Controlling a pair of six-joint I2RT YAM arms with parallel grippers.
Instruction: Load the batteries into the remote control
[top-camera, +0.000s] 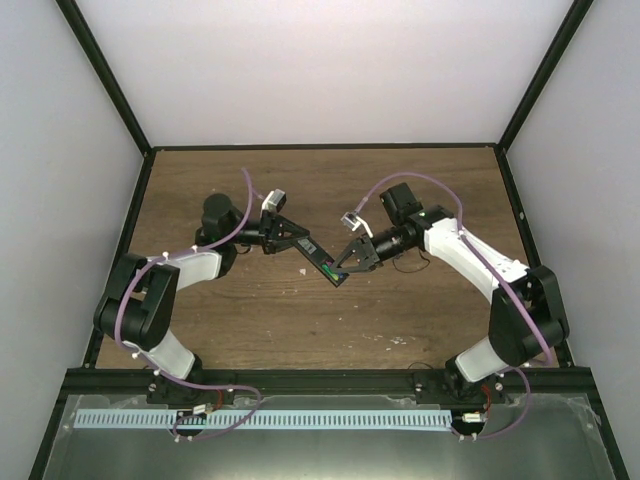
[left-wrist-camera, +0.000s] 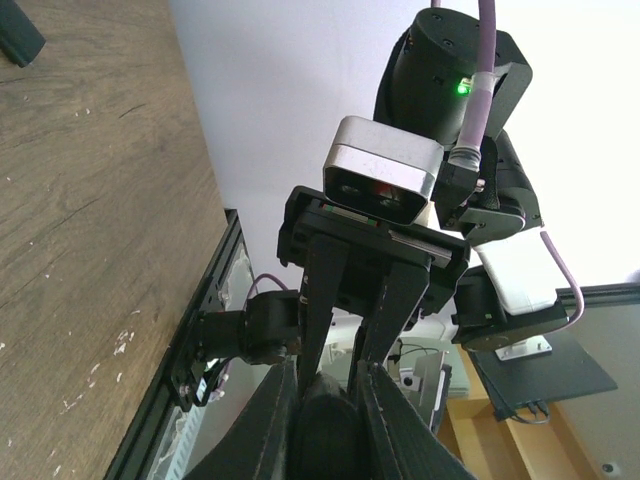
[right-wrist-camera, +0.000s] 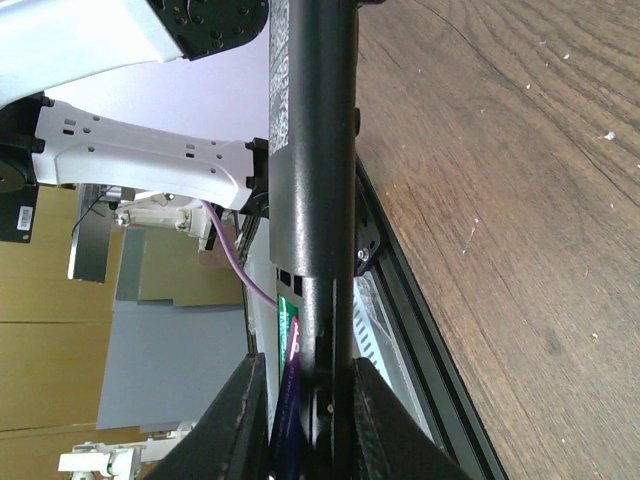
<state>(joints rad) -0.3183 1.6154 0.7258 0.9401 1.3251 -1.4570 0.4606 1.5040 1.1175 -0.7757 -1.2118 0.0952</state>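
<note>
You have one remote control (top-camera: 319, 255), two batteries and two grippers in play. The remote is held off the table (top-camera: 300, 335), spanning the two arms. Your left gripper (top-camera: 303, 243) is closed narrowly on one end of it. Your right gripper (top-camera: 342, 264) is nearly closed around the other end, its fingers (right-wrist-camera: 240, 420) hugging the remote's sides. In the right wrist view, the green battery (right-wrist-camera: 288, 325) and the purple battery (right-wrist-camera: 284, 440) lie side by side along the remote's edge, the purple one between those fingers
</note>
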